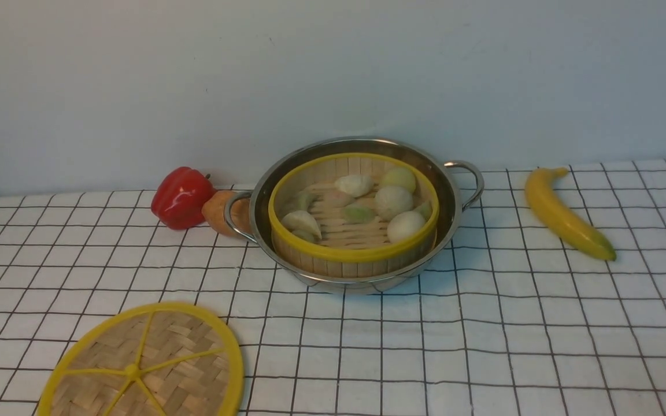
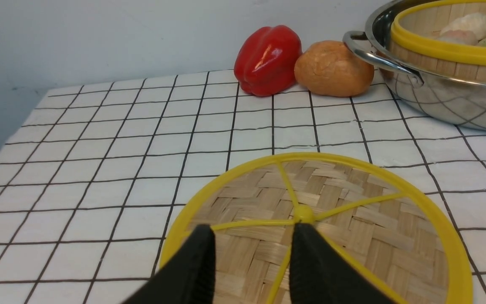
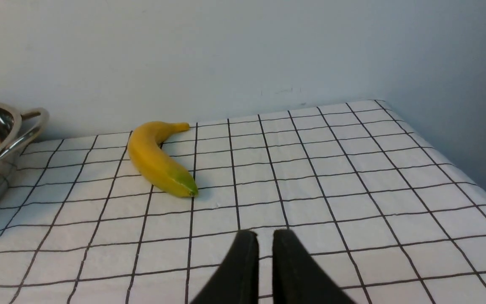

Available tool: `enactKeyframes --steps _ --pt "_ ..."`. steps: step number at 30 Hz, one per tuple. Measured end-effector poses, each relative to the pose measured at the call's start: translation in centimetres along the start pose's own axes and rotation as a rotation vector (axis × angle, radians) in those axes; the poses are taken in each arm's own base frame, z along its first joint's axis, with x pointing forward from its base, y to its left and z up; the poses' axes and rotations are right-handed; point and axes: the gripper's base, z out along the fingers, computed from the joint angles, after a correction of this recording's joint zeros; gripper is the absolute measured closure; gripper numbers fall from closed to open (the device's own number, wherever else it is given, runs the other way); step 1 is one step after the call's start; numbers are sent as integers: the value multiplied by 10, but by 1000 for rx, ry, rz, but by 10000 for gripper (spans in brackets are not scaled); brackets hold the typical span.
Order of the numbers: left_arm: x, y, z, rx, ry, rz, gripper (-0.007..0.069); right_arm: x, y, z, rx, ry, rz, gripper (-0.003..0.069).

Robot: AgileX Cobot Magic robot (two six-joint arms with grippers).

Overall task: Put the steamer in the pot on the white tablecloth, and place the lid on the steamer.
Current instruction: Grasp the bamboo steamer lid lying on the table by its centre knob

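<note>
Steel gleamed at the middle of the cloth: the pot stood there with the steamer seated inside it, yellow rim a little above the pot's edge and the dumplings showing through the open top. By my reckoning the first half of the job was done. The second was not, for the lid lay flat on the cloth at the near left corner of the desk, well apart from the pot. My left tool hung well above the height of that lid, its jaws parted and nothing between them, one fingertip nearly in line with the hub where the spokes meet; it was not touching the weave. My right tool sat high over bare cloth on the far side of the pot, jaws a thin slit apart and holding nothing, with a banana lying ahead of it. A red pepper rested behind the pot's left handle, clear of the route. What remained, as I judged it, was to take hold of the lid, carry it over to the pot and lay it squarely on the steamer's rim.
</note>
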Motion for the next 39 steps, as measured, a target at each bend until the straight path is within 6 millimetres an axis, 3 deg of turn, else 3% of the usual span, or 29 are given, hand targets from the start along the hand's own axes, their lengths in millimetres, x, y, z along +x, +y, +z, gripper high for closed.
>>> enactKeyframes --steps 11,31,35,39 --pt "0 0 0 0 0 0 382 2 7 0 -125 25 -45 548" --pt "-5 1 0 -16 -52 62 382 2 7 0 -131 23 -45 491" --pt "-24 2 -3 -15 -267 -52 382 2 7 0 -131 23 -45 482" --pt "-39 6 -9 21 -447 -384 382 2 7 0 -131 23 -45 468"
